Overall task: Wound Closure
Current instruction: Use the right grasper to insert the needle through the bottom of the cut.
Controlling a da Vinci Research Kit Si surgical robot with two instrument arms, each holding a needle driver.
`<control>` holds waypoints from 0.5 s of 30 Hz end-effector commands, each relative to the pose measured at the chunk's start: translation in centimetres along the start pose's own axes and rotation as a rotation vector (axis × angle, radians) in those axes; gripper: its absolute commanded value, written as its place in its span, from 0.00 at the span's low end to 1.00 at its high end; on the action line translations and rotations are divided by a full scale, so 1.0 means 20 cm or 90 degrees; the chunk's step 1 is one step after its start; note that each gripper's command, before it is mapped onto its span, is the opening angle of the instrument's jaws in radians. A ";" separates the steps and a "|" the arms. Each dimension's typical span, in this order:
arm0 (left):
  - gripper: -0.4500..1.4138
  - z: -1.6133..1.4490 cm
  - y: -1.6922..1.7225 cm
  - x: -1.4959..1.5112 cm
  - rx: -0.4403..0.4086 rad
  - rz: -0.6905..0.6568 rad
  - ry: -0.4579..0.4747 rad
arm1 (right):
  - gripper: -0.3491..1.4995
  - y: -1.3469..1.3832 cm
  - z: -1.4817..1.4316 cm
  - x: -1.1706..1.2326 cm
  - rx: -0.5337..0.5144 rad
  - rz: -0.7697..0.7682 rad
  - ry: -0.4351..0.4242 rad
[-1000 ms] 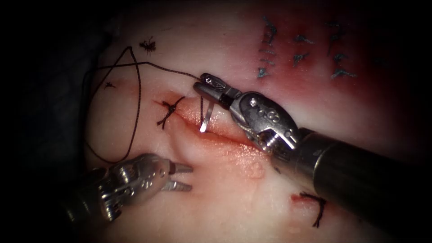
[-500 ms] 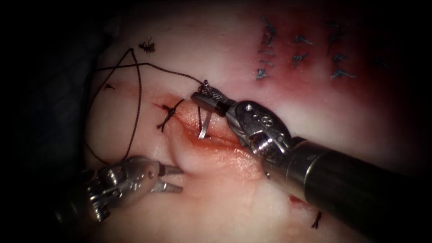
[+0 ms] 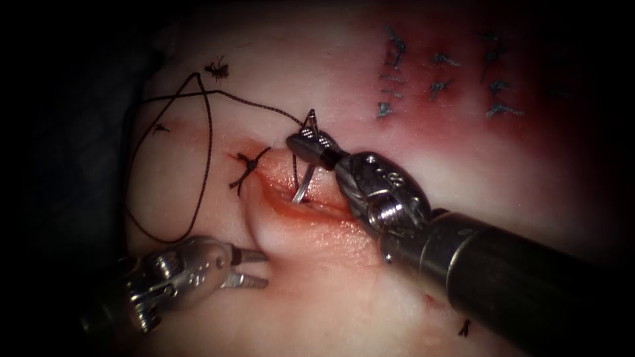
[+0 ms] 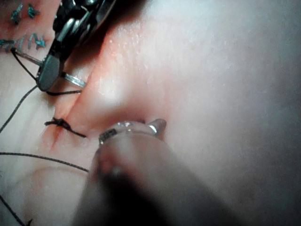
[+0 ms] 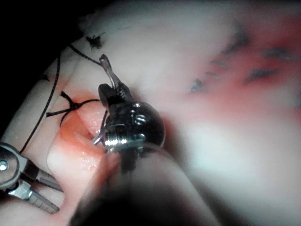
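My right tool (image 3: 306, 142) comes in from the right, its jaws shut on the curved needle (image 3: 302, 184) near its thread end. The tail sticks up above the jaws; the point dips into the open cut (image 3: 311, 206), and I cannot tell whether it is in the tissue. Dark thread (image 3: 206, 152) runs left from the tail and lies in a wide loop on the tissue. A tied stitch (image 3: 246, 163) crosses the cut's left end. My left tool (image 3: 263, 268) stands open and holds nothing, beside the cut's near lip. The right wrist view shows the needle's tail (image 5: 106, 65) above the shut jaws.
Red fluid wets the cut and stains the tissue at the far right, where several blue-grey thread marks (image 3: 436, 76) sit. Short cut thread ends lie at the far left (image 3: 217, 67) and near the right shaft (image 3: 465, 326). The thick right shaft (image 3: 503, 277) crosses the lower right.
My right tool has rolled its wrist and shifted slightly left, tipping the needle's tail up and its point lower into the cut. My left tool has drawn back a little to the left.
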 end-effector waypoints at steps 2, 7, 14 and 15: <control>0.30 0.003 -0.002 0.001 -0.001 0.003 0.001 | 0.00 -0.001 0.005 -0.002 0.000 0.013 -0.002; 0.30 0.003 -0.005 0.001 -0.004 0.003 0.003 | 0.00 -0.005 0.006 -0.008 0.022 0.064 -0.041; 0.30 0.004 -0.009 -0.001 -0.004 0.003 0.003 | 0.00 -0.012 0.003 -0.012 0.030 0.126 -0.089; 0.30 0.004 -0.010 -0.001 -0.004 0.003 0.003 | 0.00 -0.014 0.002 -0.013 0.031 0.137 -0.095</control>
